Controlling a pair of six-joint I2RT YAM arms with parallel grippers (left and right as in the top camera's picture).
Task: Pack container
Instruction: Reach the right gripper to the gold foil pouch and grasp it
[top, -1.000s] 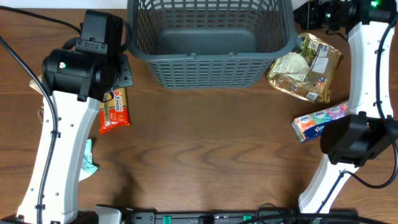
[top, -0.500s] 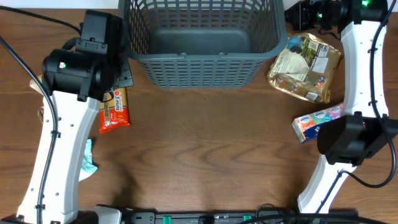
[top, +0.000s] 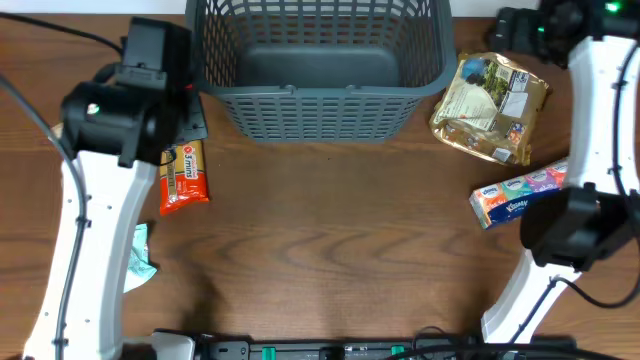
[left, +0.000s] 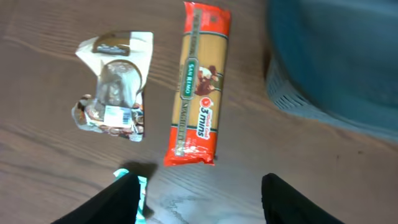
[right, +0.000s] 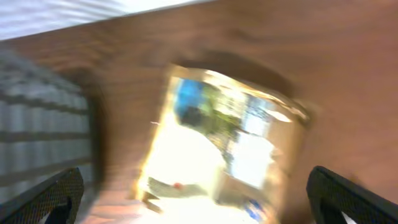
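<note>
Near the left edge of the tabletop (top: 330, 240), a small clear packet (left: 115, 87) lies just beside an orange pasta packet (left: 198, 87), and the left gripper (left: 199, 183) hangs over them with its fingers spread apart. At the middle of the far edge sits the grey basket (top: 315, 105). Toward the right edge, the right gripper (right: 194, 177) hovers, fingers wide apart, over a gold bag (top: 492, 95) just beside the basket's right wall, with a tissue pack (top: 515, 195) nearer the front edge.

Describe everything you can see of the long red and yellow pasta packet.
The pasta packet is a long, slim, glossy plastic pack, yellow along its middle with orange-red ends and a "3 mins" label. It lies flat on the wooden table, left of the container and apart from it. Nothing grips it; the left arm hides its far end from overhead.
</note>
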